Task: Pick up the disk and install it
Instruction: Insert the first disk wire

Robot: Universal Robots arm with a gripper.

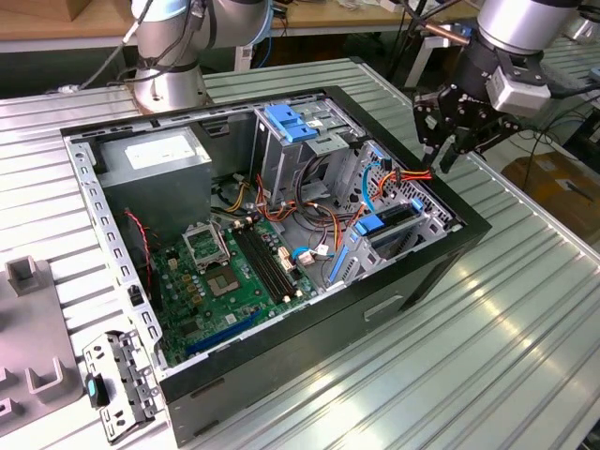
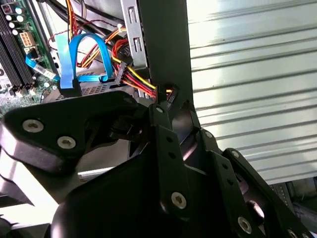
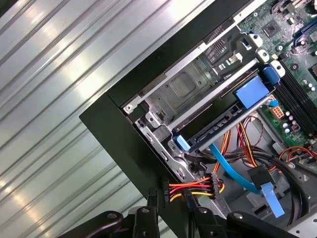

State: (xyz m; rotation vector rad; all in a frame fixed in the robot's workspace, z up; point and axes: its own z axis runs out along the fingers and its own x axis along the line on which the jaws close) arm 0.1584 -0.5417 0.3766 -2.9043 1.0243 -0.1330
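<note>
Step in hand: I judge this as the approach to the end of the power bundle at the case wall. Nothing is picked up yet, and the tool (image 1: 441, 159) hangs over the wall of the computer case (image 1: 281, 361) on the exterior view's right.
Tool: its fingertips (image 3: 151, 197) stand apart, and in the gap between them I see only the case wall and cabling. I read it as open and empty.
Disk: it lies inside the case in the metal drive bay (image 3: 188, 87), at the exterior view's right. Its blue rail frames it. It sits nearer to that camera than the tool and clearly apart from it.
Seating: in the first wrist view the disk runs slanted along the bay. I cannot tell whether it is latched home or only resting there.
Next move calls for: closing the fingers on the end of the red, yellow and black power bundle (image 3: 193, 188) at the fingertips. That must clear the blue data cable (image 3: 233, 173) that passes close to the disk. As I judge it, the grip belongs on the connector at the bundle's end, not the loose wires.
Hidden: the disk's underside and its connector end are out of sight. In the second wrist view the tool's own body covers the part of the bay behind it.
Surface: the case stands on the ribbed metal surface (image 1: 487, 356).
</note>
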